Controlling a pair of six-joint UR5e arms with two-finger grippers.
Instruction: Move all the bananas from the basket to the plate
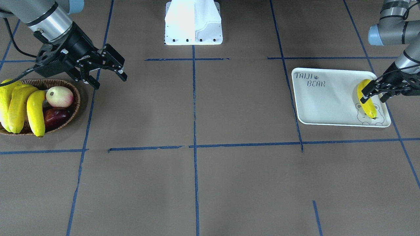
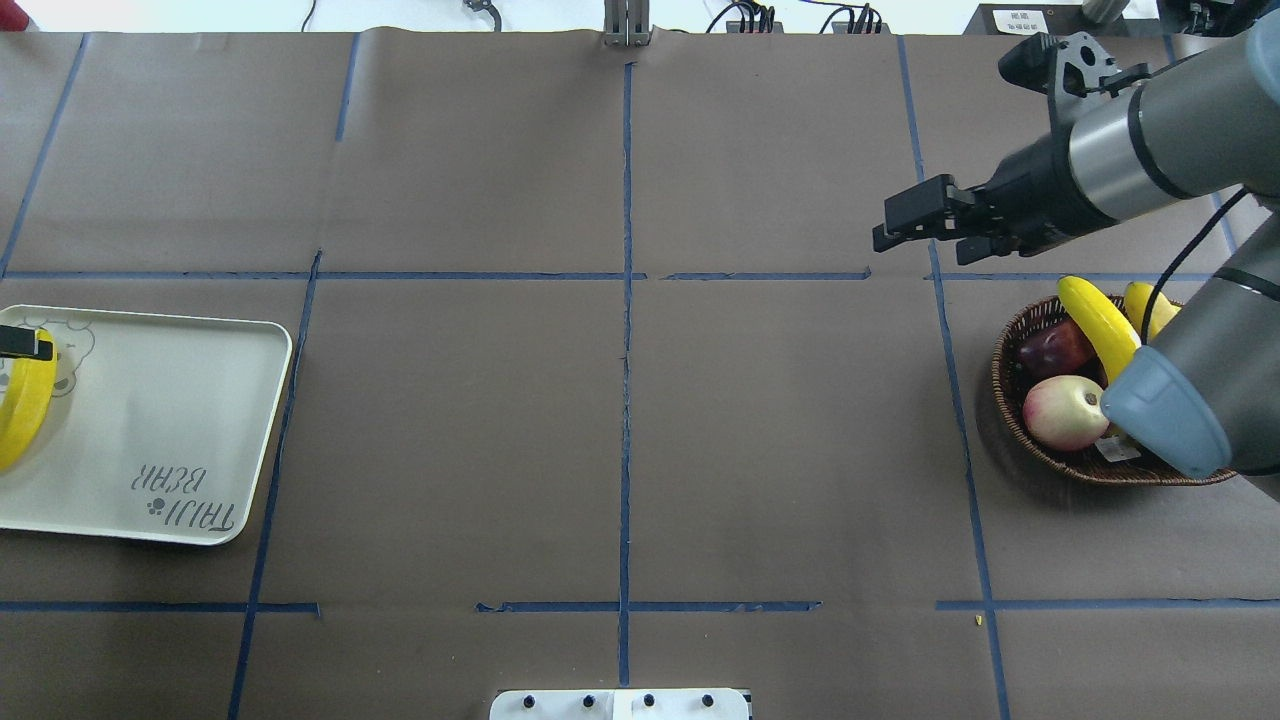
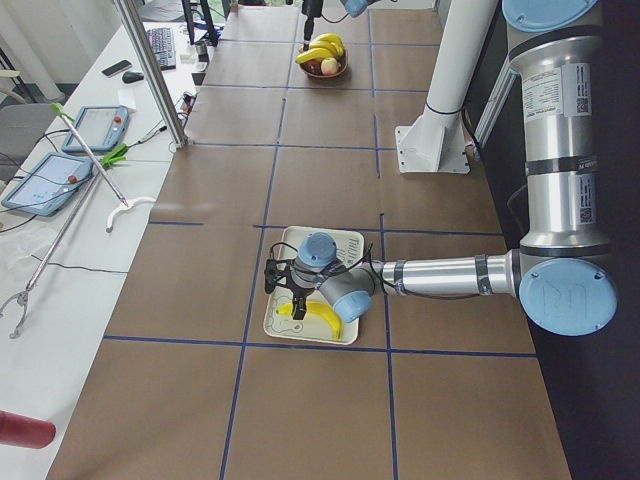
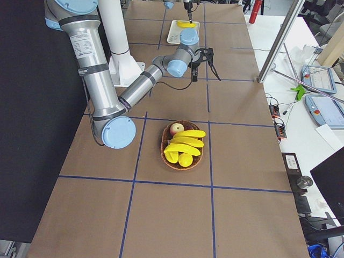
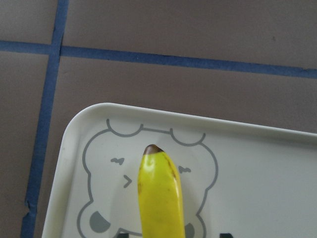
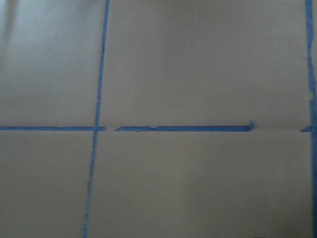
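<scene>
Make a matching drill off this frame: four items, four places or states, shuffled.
Items:
1. left gripper
2. right gripper
3. pink-cream apple
4. bear-face drawing

Places or states:
A. in the basket
B. printed in a corner of the plate
C. open, empty, above the table beside the basket
D. open around a banana over the plate

Pairs: 1-D, 2-C, 3-A, 4-B

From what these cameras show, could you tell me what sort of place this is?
Most likely a robotics lab set up for data collection: a long table covered in brown paper with a blue tape grid, the arm pedestal bolted onto it, and teach pendants on the side bench.
</scene>
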